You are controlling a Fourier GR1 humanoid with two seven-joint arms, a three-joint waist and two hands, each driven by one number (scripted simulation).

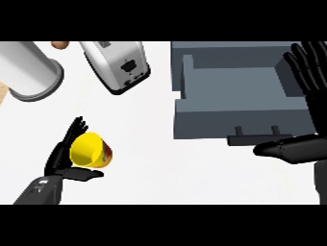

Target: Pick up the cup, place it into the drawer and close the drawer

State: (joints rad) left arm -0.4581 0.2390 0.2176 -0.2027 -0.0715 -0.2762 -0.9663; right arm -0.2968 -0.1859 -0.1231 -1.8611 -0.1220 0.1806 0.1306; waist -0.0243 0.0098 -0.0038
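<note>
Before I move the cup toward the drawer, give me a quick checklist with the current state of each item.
1. Drawer pulled out: ok.
2. Drawer interior free of objects: ok.
3. Left hand against the yellow cup: ok.
4. Fingers closed round the cup: not ok, they look straight.
5. Cup lifted off the counter: cannot tell.
6. Right hand open beside the drawer, out of the cup's path: ok.
</note>
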